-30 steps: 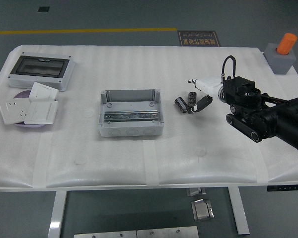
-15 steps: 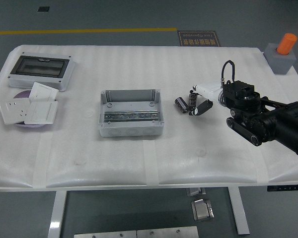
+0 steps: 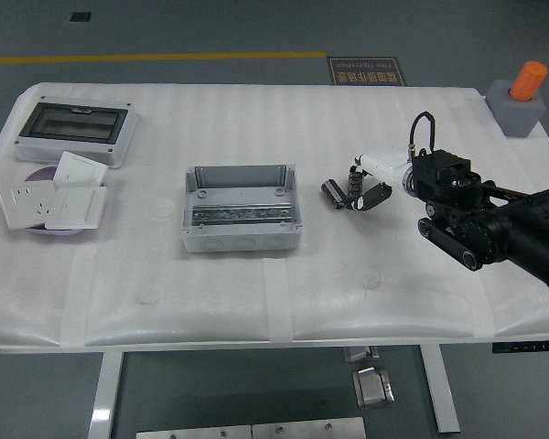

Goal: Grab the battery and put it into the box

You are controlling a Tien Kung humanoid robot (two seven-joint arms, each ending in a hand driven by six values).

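Black fingers (image 3: 359, 187) half-hide the battery (image 3: 333, 191) (grip unclear).

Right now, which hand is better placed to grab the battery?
The right hand: its fingers are already around the battery, just right of the box. The left arm isn't in view.

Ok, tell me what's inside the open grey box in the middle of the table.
The grey box holds only a metal rail fixed across its floor, with no battery in it. The battery lies on the table to its right, at the right hand. The near wall hides part of the floor.
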